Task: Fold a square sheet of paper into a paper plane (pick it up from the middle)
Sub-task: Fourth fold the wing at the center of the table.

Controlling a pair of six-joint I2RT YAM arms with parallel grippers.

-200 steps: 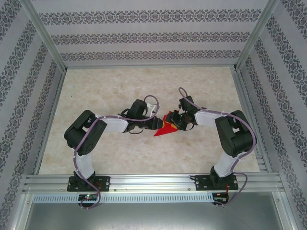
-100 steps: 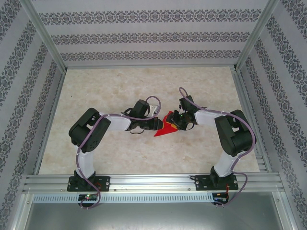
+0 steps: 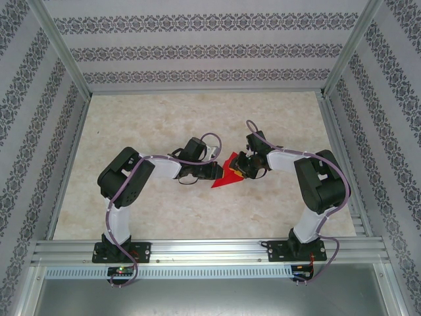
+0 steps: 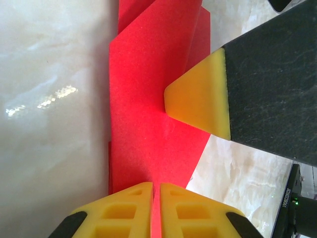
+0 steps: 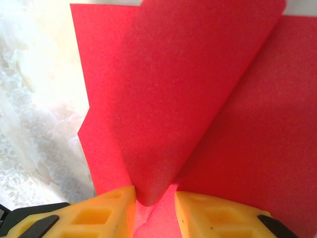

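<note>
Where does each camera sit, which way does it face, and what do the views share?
Top external: above and behind the bases, facing down at the table; both arms, left gripper and right gripper at the paper.
Left wrist: on the left arm, facing along its fingers at the paper; the right gripper's finger too.
Right wrist: on the right arm, facing along its fingers at the curled paper.
Shared: all three see the paper.

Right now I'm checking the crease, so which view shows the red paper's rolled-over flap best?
Right wrist: the red paper is close up, its flap curling over toward the camera. Left wrist shows flatter folded layers; top external, a small red and yellow patch.
</note>
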